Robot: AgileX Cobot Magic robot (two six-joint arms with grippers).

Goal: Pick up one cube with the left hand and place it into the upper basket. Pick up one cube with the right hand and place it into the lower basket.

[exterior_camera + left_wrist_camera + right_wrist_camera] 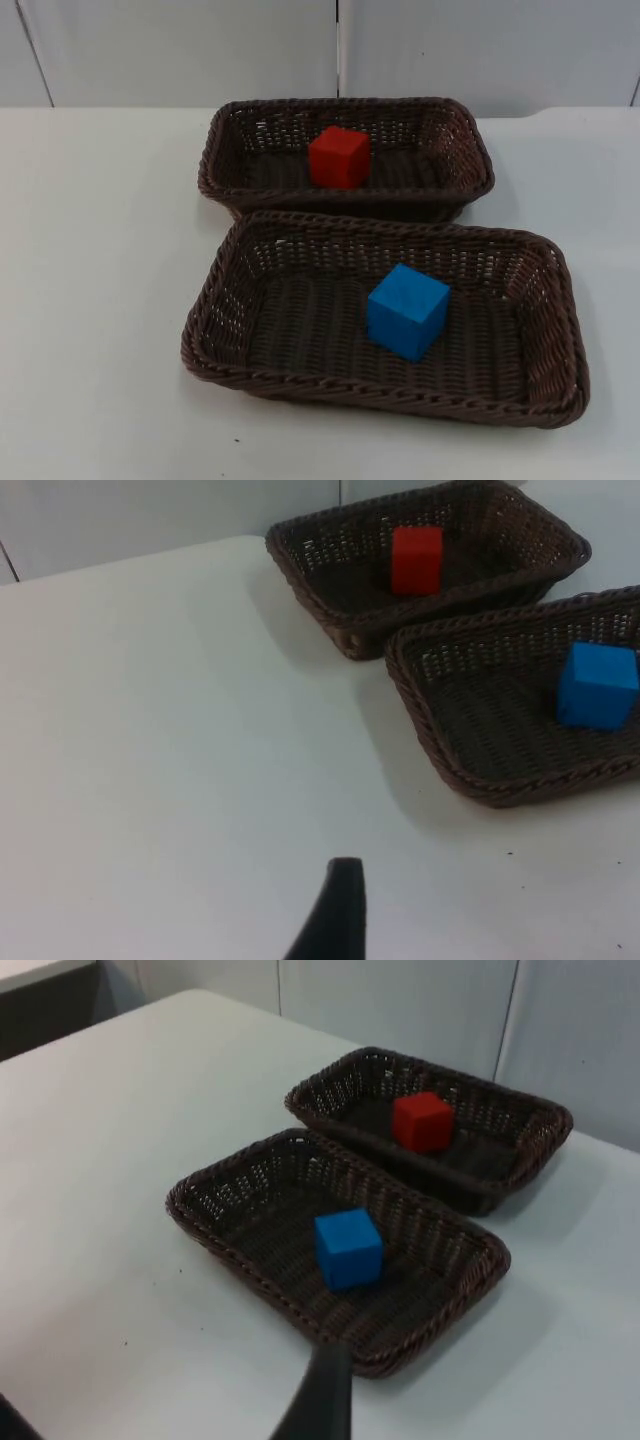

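A red cube [339, 157] [416, 559] [422, 1122] sits in the upper dark wicker basket [340, 102] [470, 598] [470, 1082], near its middle. A blue cube [407, 311] [597, 685] [348, 1249] lies turned at an angle in the lower, larger basket [380, 392] [424, 718] [260, 1280]. My left gripper [335, 910] hangs over bare table well to the left of both baskets. Raised and drawn back, my right gripper [322, 1400] looks down on the lower basket from its right-hand side. Neither gripper touches a cube or a basket.
The two baskets stand close together, one behind the other, on the white table [100, 300]. Behind the upper basket rises the grey partition wall [180, 50]. Open table surface lies to the left and right of the baskets.
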